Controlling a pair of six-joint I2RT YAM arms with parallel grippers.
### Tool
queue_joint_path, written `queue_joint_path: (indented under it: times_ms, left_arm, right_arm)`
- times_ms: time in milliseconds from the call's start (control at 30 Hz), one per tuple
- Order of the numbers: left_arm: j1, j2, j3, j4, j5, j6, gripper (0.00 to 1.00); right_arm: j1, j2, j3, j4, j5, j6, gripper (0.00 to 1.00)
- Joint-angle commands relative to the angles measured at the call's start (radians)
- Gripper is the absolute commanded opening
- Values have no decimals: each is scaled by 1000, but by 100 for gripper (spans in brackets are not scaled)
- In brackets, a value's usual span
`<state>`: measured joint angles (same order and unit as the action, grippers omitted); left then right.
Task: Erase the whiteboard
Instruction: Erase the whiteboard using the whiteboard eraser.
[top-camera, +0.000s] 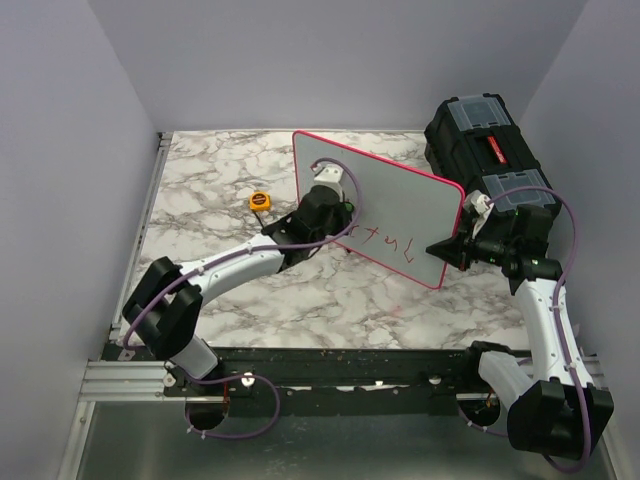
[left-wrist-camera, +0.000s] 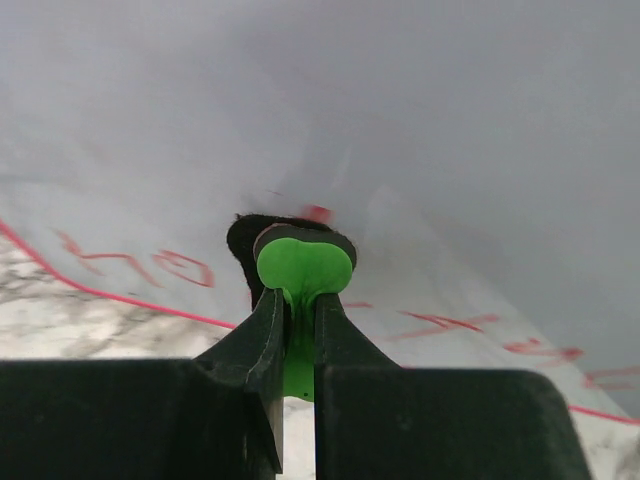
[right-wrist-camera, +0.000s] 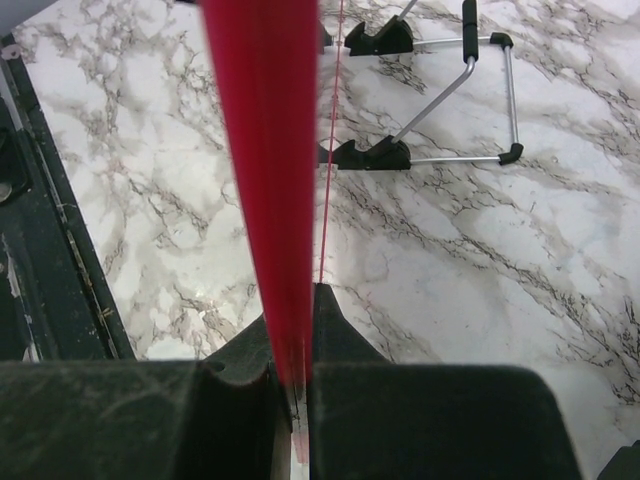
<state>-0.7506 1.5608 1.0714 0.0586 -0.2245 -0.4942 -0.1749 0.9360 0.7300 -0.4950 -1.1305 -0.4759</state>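
Marble surface (top-camera: 300, 300) lies open to the near and left sides of the whiteboard (top-camera: 400, 190), which stands tilted mid-surface. A black toolbox (top-camera: 485, 140) crowds in just behind its right end, and a yellow tape measure (top-camera: 260, 200) sits near its left edge. The right pincer (right-wrist-camera: 297, 315) pinches the pink-red rim at the board's right edge. The left pincer (left-wrist-camera: 300, 310) is clamped on a green-tabbed black pad (left-wrist-camera: 300, 265) held at the white face, near red lettering (top-camera: 390, 240)

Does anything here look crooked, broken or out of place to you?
Nothing looks broken or spilled. The whiteboard stands askew to the table's edges, its red rim pinched by the right gripper, while the left gripper holds a green pad at its face. A small yellow tape measure lies alone nearby.
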Motion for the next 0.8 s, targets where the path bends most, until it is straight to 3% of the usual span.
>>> queue_joint_path:
  times_ms: [0, 167, 567, 767]
  left_arm:
    - [-125, -12, 50, 85, 11, -49, 0]
    - [-126, -10, 51, 58, -26, -30, 0]
    - [164, -50, -27, 52, 71, 12, 0]
    - [146, -57, -12, 68, 109, -2, 0]
  right_arm:
    - [27, -6, 22, -21, -149, -31, 1]
    - [28, -9, 23, -22, -151, -31, 0]
    - [27, -15, 23, -23, -154, -32, 1]
    - [26, -10, 23, -20, -150, -32, 0]
